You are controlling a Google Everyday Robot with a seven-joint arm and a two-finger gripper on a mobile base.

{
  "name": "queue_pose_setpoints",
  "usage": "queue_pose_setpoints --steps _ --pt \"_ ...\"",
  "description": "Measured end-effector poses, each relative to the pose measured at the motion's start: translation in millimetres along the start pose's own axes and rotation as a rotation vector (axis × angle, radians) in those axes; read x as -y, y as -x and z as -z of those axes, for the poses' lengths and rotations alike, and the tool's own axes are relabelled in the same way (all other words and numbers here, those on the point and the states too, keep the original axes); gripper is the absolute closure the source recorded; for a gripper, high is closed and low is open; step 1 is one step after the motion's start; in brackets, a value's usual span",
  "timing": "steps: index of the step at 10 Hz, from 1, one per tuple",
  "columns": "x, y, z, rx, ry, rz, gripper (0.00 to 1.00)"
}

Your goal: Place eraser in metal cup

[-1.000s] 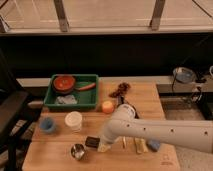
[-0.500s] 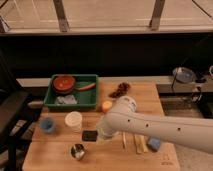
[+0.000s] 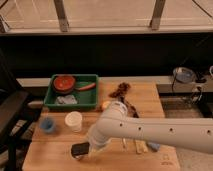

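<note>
My gripper (image 3: pixel 83 149) is at the end of the white arm (image 3: pixel 150 131), low over the front left of the wooden table (image 3: pixel 50 155). It is shut on the eraser (image 3: pixel 79 149), a flat black block held at the spot where the metal cup stood. The metal cup is hidden behind the eraser and the gripper. I cannot tell whether the eraser touches the cup.
A white paper cup (image 3: pixel 74 120) and a small blue cup (image 3: pixel 47 124) stand left of the arm. A green tray (image 3: pixel 93 101) with a red bowl (image 3: pixel 64 83) sits at the back. A blue sponge (image 3: pixel 154 146) and utensils (image 3: pixel 131 145) lie under the arm. A sink (image 3: pixel 180 105) is at the right.
The gripper picked the eraser up off the table, then carried it left over the place of the metal cup, which now no longer shows.
</note>
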Motion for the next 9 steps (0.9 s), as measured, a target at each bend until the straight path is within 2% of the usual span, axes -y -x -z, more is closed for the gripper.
queue_pose_setpoints --steps 4,7,9 --pt "-1 18 -9 0.044 0.032 0.031 1.00" --pt "5 34 -20 0.061 0.047 0.047 0.99" --pt "11 39 -28 0.057 0.049 0.049 0.82"
